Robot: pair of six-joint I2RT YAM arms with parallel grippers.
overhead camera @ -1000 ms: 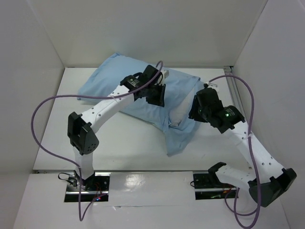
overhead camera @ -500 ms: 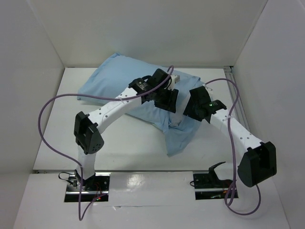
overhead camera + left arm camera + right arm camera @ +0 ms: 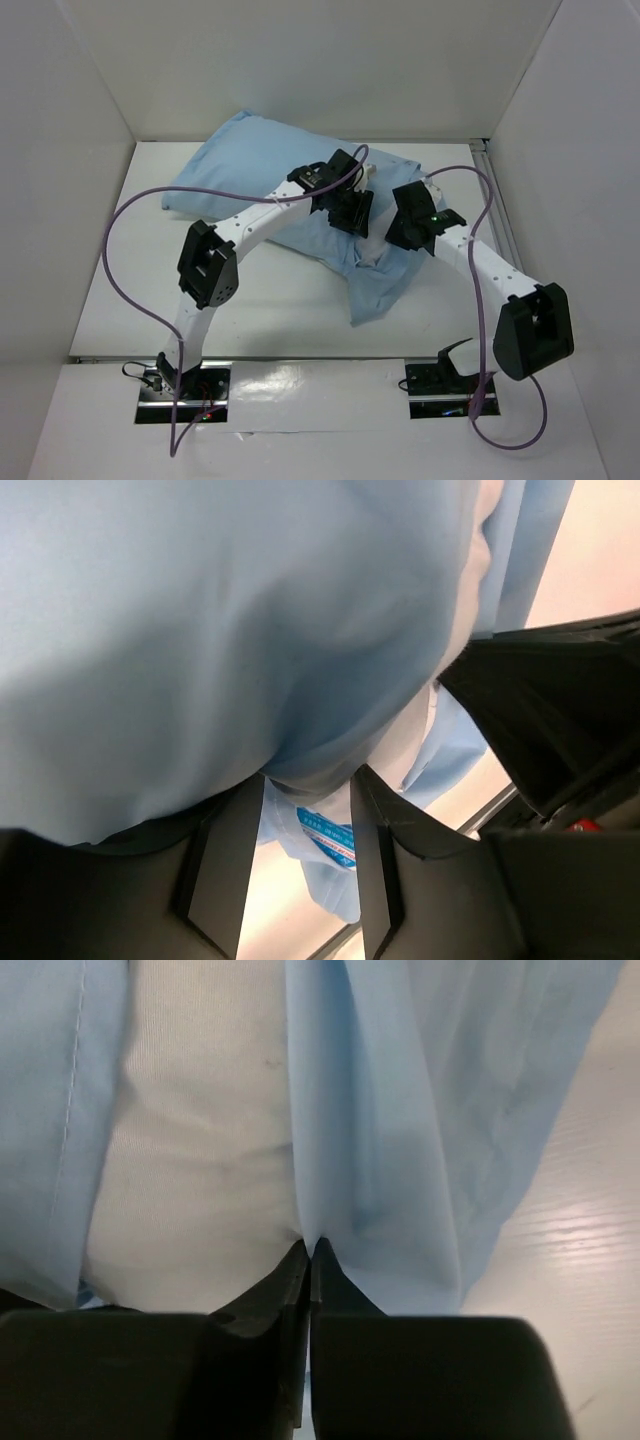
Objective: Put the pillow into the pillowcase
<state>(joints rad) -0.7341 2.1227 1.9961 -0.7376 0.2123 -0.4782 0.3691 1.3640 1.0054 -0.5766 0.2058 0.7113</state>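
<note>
Light-blue pillowcase (image 3: 240, 160) lies plump on the table (image 3: 270, 300) toward 12 o'clock, its slack mouth trailing to 5 o'clock. Both grippers work at that mouth, close beside each other. The right gripper (image 3: 310, 1252) has its fingers pressed together on a fold of the case, and the white pillow (image 3: 200, 1160) shows bare at its 10 o'clock. The left gripper (image 3: 305, 780) has its fingers apart under a bulge of cloth; a blue-and-white tag (image 3: 327, 837) shows through the gap. The right arm's black body (image 3: 550, 710) crowds that view at 3 o'clock. A purple cable (image 3: 106, 250) loops over the table at 9 o'clock.
</note>
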